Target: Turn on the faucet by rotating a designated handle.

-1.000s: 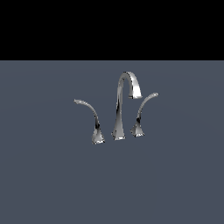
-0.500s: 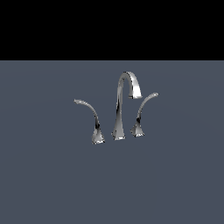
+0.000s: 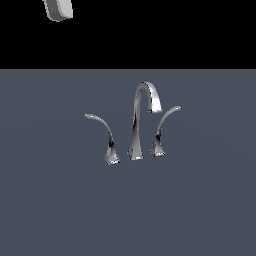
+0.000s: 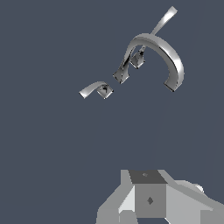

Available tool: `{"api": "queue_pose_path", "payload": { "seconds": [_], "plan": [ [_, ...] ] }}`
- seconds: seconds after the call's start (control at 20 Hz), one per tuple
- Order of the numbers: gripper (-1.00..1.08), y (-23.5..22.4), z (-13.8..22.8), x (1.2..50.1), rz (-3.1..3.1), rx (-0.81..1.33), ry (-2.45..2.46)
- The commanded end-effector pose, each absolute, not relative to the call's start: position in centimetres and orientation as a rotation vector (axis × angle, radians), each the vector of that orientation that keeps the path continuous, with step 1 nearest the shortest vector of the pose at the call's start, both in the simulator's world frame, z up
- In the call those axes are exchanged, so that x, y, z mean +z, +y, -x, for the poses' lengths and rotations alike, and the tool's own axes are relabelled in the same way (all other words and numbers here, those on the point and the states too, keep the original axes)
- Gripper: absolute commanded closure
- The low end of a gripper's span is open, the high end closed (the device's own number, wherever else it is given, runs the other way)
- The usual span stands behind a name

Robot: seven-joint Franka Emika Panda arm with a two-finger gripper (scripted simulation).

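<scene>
My gripper [image 4: 153, 205] high, well apart from faucet [image 3: 136, 135]; jaw state unclear; handle [image 3: 102, 131] ahead looks rigid, slick chrome, so I'd push near its thin tip.

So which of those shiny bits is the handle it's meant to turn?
Find the tall gooseneck spout in the middle of the grey surface. The handle is the chrome lever on the exterior view's left of it, longer and more sweeping than the shorter lever on the other side.
</scene>
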State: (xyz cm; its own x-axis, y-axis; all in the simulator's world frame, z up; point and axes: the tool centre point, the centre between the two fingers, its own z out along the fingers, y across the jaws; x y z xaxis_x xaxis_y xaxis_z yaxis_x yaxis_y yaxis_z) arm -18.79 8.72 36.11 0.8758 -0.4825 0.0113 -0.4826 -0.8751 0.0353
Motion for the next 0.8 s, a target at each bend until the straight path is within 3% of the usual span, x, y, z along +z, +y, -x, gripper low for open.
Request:
{"api": "queue_pose_path", "payload": {
  "seconds": [0.0, 0.75],
  "plan": [
    [1.08, 9.3, 17.8, 34.7, -2.987, 0.003, -0.861],
    [1.08, 11.5, 11.7, 27.1, -2.829, -0.002, -1.333]
  ]
}}
